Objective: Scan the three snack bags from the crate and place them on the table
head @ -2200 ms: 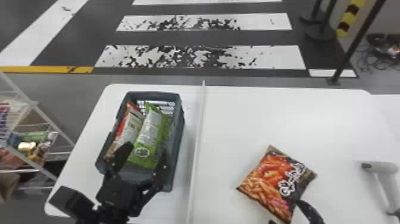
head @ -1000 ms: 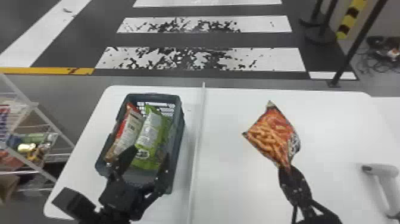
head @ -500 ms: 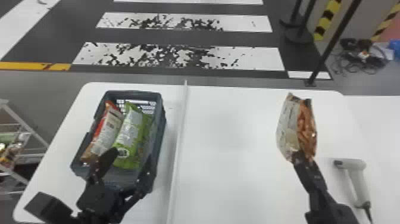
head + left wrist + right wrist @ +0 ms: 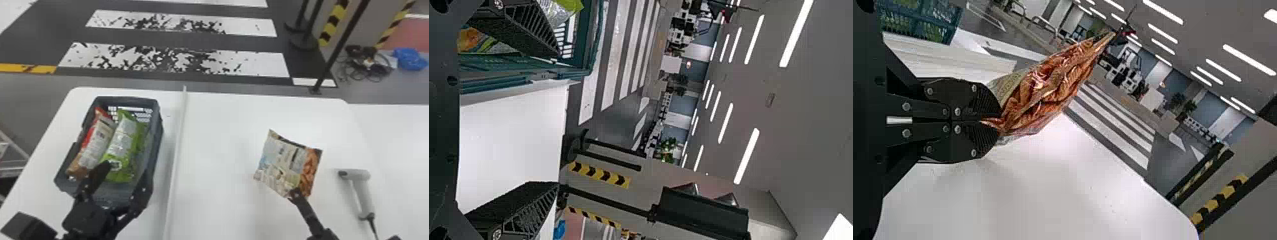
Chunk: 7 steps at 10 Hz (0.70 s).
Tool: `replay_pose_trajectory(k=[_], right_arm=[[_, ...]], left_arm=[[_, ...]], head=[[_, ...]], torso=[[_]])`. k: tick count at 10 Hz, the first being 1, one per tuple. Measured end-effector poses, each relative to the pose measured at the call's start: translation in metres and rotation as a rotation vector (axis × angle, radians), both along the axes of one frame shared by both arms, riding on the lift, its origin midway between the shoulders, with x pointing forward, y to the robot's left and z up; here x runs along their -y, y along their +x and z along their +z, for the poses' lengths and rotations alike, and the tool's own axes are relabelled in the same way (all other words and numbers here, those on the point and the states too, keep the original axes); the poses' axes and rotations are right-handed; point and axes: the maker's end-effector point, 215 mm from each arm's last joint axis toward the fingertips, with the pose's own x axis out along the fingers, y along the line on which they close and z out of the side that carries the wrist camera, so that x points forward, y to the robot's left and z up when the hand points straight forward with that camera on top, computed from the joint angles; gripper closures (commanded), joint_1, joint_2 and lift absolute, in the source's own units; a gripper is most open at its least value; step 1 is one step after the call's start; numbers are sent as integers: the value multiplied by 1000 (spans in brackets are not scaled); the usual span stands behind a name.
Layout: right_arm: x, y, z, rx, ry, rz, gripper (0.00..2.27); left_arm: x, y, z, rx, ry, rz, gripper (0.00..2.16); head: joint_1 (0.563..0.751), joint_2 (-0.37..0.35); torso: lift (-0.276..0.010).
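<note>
My right gripper [image 4: 295,193] is shut on a corner of the orange-brown snack bag [image 4: 284,164], holding it over the right part of the table with its pale printed back showing. In the right wrist view the bag [image 4: 1048,87] extends from the closed right gripper [image 4: 988,121]. The left gripper [image 4: 126,182] stands open at the near end of the crate [image 4: 156,127]; the left wrist view has the left gripper [image 4: 546,120] with its fingers wide apart. Inside the crate lie a red snack bag [image 4: 99,140] and a green snack bag [image 4: 123,140], side by side.
A grey handheld scanner [image 4: 362,191] lies on the table [image 4: 220,137], right of the held bag. A thin raised strip [image 4: 178,137] runs along the table between crate and bag. A black post stands behind the table.
The right gripper has picked up the orange-brown bag from the table, lifted it and moved right; the bag has turned to show its back. The head view has shifted; the left gripper stays by the crate.
</note>
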Motion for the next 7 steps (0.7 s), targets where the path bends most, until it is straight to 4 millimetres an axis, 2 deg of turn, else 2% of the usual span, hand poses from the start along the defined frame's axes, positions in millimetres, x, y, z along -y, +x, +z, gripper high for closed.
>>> replay_pose_trajectory(k=[1,2,3,4,7], right_arm=[[16,-3,-16,-51,-16,-55,1696],[31,-5,-24,-78,-36,-104,1187],[42,-7,-25,-84,-51,-136,201],[48,-12,-26,-91,-55,-154,-1],[41,-35,-40,-153,-31,-144,43]], left_arm=[[0,0,-1,-1,0,0,70],[0,1,0,0,0,0,70],[0,1,0,2,0,0,70],[0,1,0,2,0,-1,70],[3,0,1,5,-4,-11,70]], head=[[695,-122],[695,-152],[695,-174],[695,-182],[695,-191]], torso=[[-37],[-37],[-37],[-37],[-37]])
